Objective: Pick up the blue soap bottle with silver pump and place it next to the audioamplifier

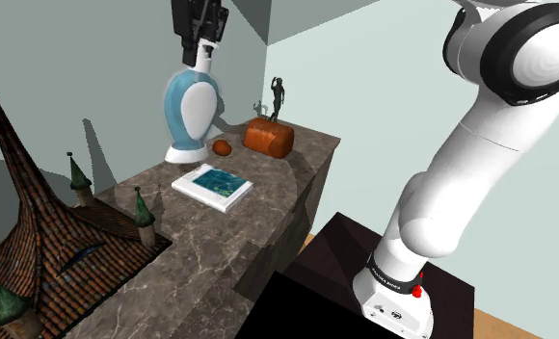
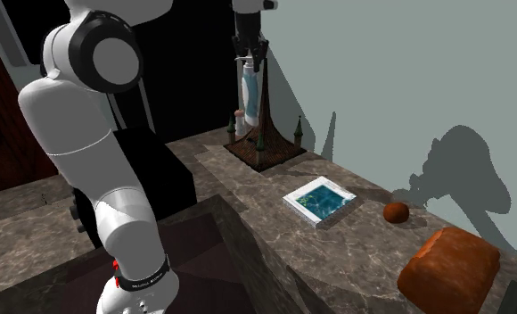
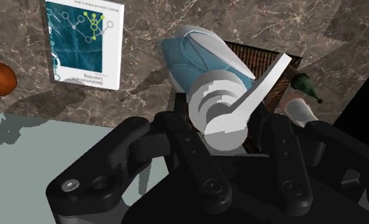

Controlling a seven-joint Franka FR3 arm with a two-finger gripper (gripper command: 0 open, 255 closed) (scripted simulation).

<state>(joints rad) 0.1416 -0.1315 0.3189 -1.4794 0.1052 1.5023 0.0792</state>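
A veined marble counter point(image 1: 206, 252) carries a book with a teal cover point(image 1: 212, 186), lying flat; a small reddish-brown ball point(image 1: 221, 147) sits beyond it, apart; a dark figurine point(image 1: 277, 99) stands upright near the wall; a brown-roofed tower model with green spires point(image 1: 37, 226) occupies the shoulder view's lower left.

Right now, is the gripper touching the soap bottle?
Touching. The wrist view shows the gripper clasping the soap bottle at its pump, one finger on each side.
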